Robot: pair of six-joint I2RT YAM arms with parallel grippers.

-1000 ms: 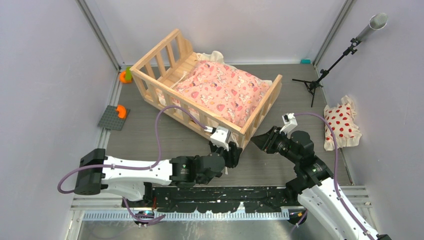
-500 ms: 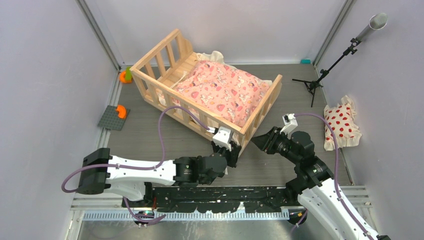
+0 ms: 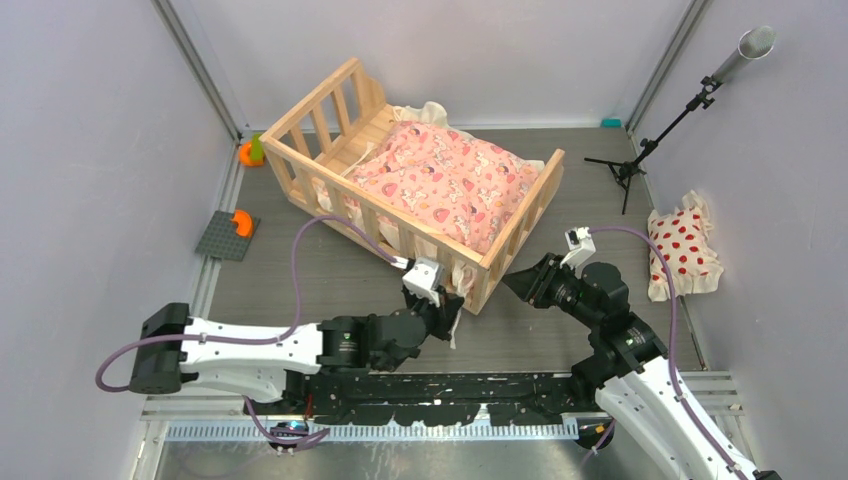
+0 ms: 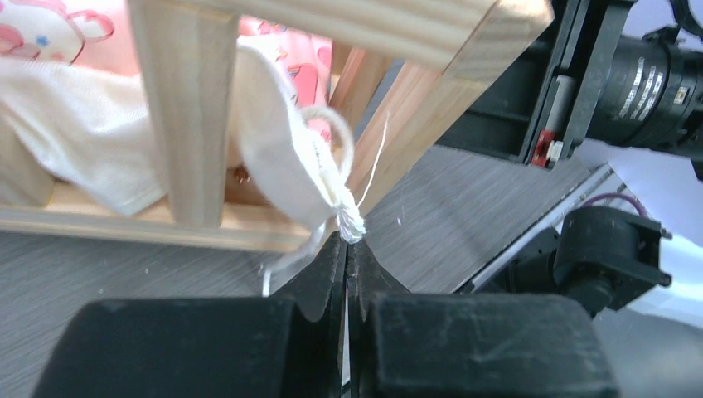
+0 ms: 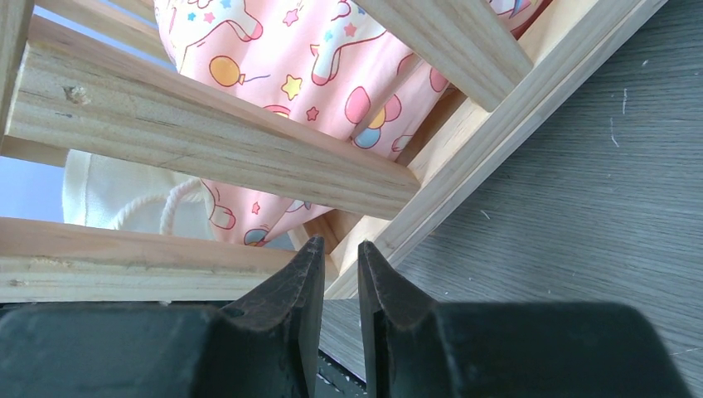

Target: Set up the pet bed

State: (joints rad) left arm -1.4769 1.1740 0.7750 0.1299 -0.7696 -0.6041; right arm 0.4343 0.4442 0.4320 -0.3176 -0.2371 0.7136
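The pet bed (image 3: 312,104), a light wooden crib frame, stands diagonally mid-table with a pink cartoon-print cushion (image 3: 440,180) inside it. My left gripper (image 3: 450,308) is at the bed's near corner post. Its jaws are shut, pinching the frayed end of the cushion's cream tie (image 4: 351,222), which hangs out between the slats; the left gripper (image 4: 346,241) sits just outside the bed's slatted side. My right gripper (image 3: 512,283) hovers just right of that same corner. In its wrist view the right gripper (image 5: 340,243) stands open by a narrow gap, empty, close to the bed's corner (image 5: 365,236).
A white pillow with red dots (image 3: 683,248) lies against the right wall. A black tripod stand (image 3: 628,166) is at the back right. A grey plate with an orange piece (image 3: 228,236) and an orange-green toy (image 3: 250,152) sit on the left.
My left gripper has shut on the tie's end and drawn back a little to the left and toward the near edge. The right arm and the bed have not moved.
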